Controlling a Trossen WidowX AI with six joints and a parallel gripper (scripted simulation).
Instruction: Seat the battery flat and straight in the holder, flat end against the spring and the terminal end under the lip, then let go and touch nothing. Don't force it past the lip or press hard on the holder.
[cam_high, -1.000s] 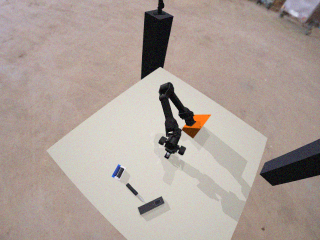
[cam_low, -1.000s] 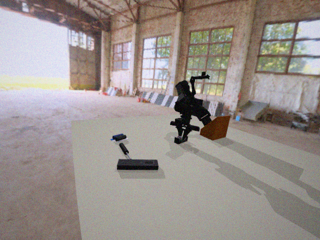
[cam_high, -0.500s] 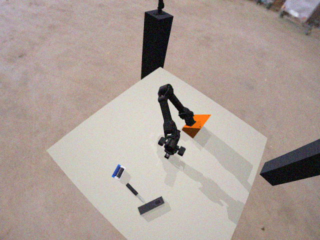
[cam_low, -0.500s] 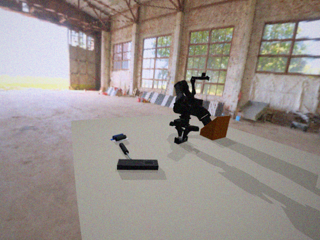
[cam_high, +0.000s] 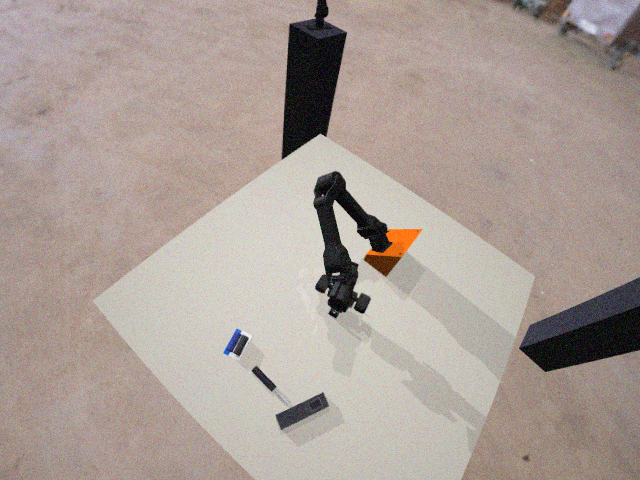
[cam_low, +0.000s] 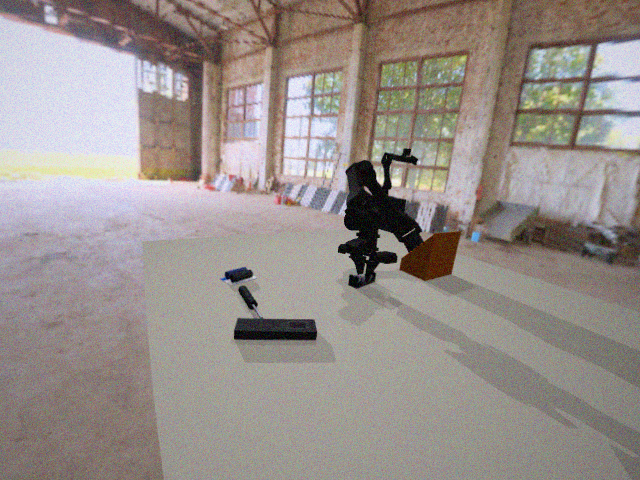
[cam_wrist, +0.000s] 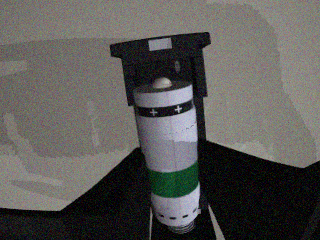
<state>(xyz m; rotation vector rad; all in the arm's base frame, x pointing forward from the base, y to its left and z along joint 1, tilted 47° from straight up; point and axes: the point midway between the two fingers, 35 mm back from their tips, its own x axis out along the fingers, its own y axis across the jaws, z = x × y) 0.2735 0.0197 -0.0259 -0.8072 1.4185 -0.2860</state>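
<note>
The battery (cam_wrist: 170, 135), white with a green band, slants over the black holder (cam_wrist: 197, 45) (cam_low: 354, 281) in the wrist view. Its flat end is low against the spring (cam_wrist: 184, 229), whose coils show just beyond it. Its terminal end (cam_wrist: 162, 83), with the round nub, looks raised toward the camera, short of the lip and not under it. My gripper (cam_wrist: 168, 152) (cam_low: 363, 271) is shut on the battery's sides, low over the holder. The top and exterior views are too small to show the battery's seating, and the fingers and battery hide the holder's floor.
In the top view, a dark grey block (cam_high: 302, 411) (cam_low: 275, 329), a black-handled tool (cam_high: 264, 378) (cam_low: 247, 297) and a blue and white item with a black roll (cam_high: 238, 343) (cam_low: 238, 274) lie away from the gripper. An orange wedge (cam_high: 405, 240) (cam_low: 434, 258) stands by the arm's base.
</note>
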